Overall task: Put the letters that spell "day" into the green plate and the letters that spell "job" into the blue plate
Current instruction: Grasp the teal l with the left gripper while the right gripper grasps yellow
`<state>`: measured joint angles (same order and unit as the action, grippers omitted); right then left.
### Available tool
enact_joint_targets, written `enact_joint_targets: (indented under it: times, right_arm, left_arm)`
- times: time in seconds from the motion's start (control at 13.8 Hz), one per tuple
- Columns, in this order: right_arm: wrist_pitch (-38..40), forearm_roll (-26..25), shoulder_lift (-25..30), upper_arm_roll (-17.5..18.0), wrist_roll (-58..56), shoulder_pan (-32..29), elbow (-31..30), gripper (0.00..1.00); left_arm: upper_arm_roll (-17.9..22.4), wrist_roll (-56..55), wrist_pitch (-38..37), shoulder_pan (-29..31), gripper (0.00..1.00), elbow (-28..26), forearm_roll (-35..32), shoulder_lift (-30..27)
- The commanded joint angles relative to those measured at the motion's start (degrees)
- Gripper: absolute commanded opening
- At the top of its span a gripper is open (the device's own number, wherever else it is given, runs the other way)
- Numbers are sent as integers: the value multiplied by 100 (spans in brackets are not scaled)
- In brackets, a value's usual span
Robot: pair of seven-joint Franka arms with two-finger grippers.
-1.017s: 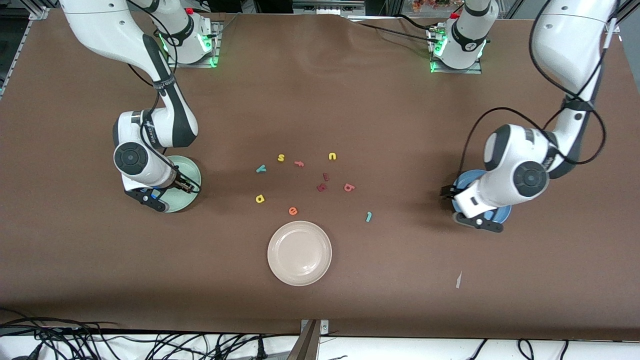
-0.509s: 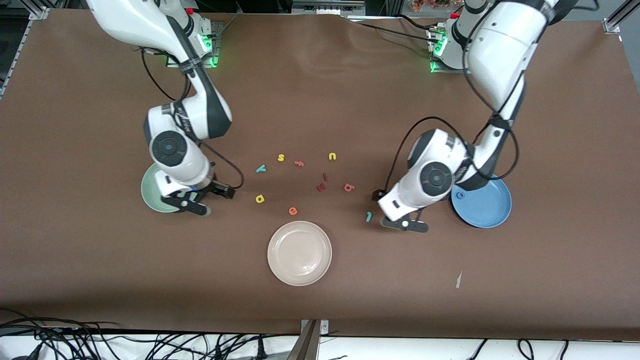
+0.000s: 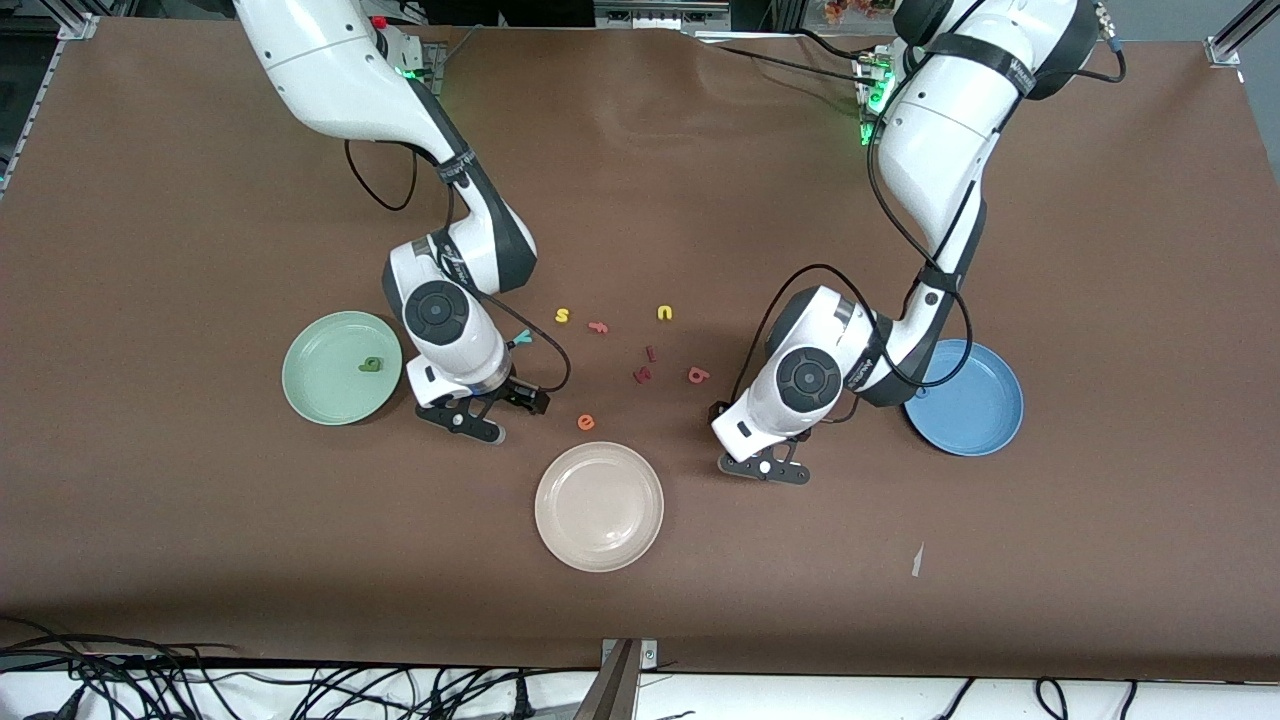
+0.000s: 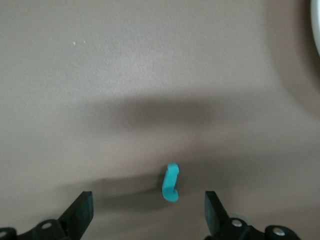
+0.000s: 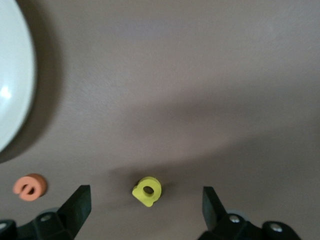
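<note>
So the brown counter (image 3: 200,550) has three plates on it. The green plate (image 3: 330,375) sits toward the right arm's end, the blue plate (image 3: 975,405) toward the left arm's end, and a cream plate (image 3: 598,506) lies between them, nearer the front camera.

Both arms reach in toward the middle. The right tool (image 3: 470,415) hangs low over the yellow round letter (image 5: 147,191), with its fingers spread wide on either side and nothing in them. The left tool (image 3: 765,465) is also spread wide and holding nothing. It's over the teal hooked j (image 4: 171,182), which lies flat on the counter between the fingers.

One dark green letter (image 3: 371,365) is already in the green plate. The teal y (image 3: 521,338) is on the counter just beside the right arm's wrist. The pink b (image 3: 699,375) is on the counter near the left arm's wrist.

The rest is loose in the middle: a yellow s (image 3: 562,316), a yellow u (image 3: 665,313), a pink f (image 3: 598,326), two dark red letters (image 3: 643,375) and an orange e (image 3: 586,422) near the cream plate.
</note>
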<state>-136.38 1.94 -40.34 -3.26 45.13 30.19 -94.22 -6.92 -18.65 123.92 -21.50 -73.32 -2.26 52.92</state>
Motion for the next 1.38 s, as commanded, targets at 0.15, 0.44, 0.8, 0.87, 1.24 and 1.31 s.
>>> enact_joint_targets:
  times: [0.15, 0.44, 0.8, 0.87, 1.24, 1.31]
  right_arm:
    - [-249, 17, -325, -17, -31, 22, 184, 62]
    - [-222, 78, -352, 1, 83, 189, 141, 74]
    - [-187, 52, -317, -25, 14, 171, 79, 28]
    - [-187, 52, -308, -26, -21, 154, 79, 25]
    - [628, -158, 130, -297, -205, 154, 201, 17]
    - [909, -255, 279, -446, -502, 145, 211, 17]
  left_arm:
    - [138, -165, -87, -143, 93, 590, 41, 403]
    - [200, -367, -18, -240, 71, 608, 41, 456]
    - [200, -490, 71, -231, 15, 573, 41, 456]
    - [200, -508, 71, -231, 6, 573, 41, 456]
    - [191, -447, -261, 13, 0, 495, 6, 88]
    - [165, -343, -611, 119, 0, 503, 6, 26]
